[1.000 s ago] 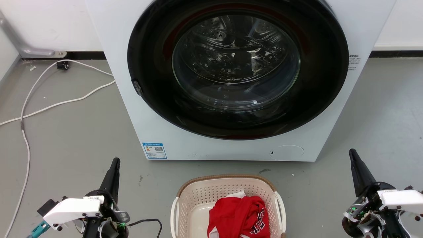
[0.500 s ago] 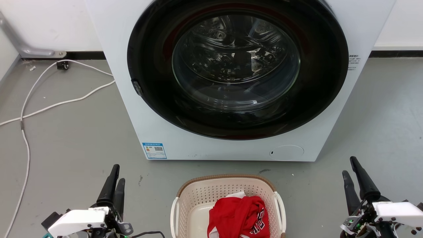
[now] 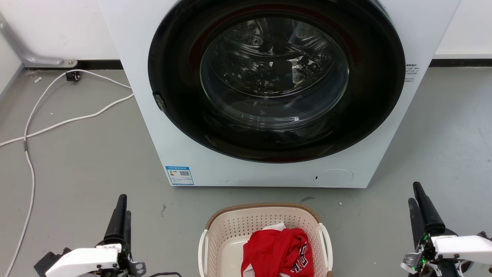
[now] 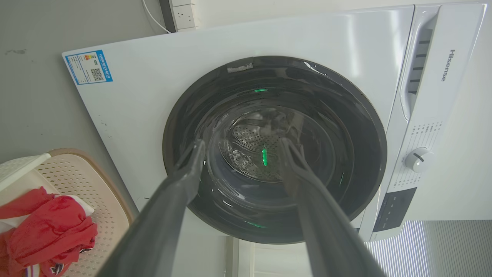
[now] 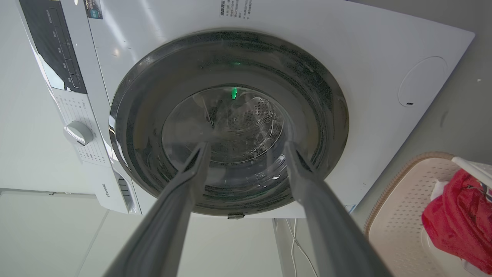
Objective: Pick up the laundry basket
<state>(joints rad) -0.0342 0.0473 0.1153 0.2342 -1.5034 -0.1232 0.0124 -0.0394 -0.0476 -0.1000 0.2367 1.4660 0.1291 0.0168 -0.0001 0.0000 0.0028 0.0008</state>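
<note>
Laundry basket (image 3: pixel 265 221) holds red garment (image 3: pixel 277 252) over white cloth; L gripper (image 3: pixel 124 206) & R gripper (image 3: pixel 413 193) both spread, empty

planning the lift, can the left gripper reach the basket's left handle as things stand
Probably yes. The left gripper is open beside the laundry basket, and nothing stands on the floor between it and the left handle. It points toward the washing machine, so it must turn inward.
</note>
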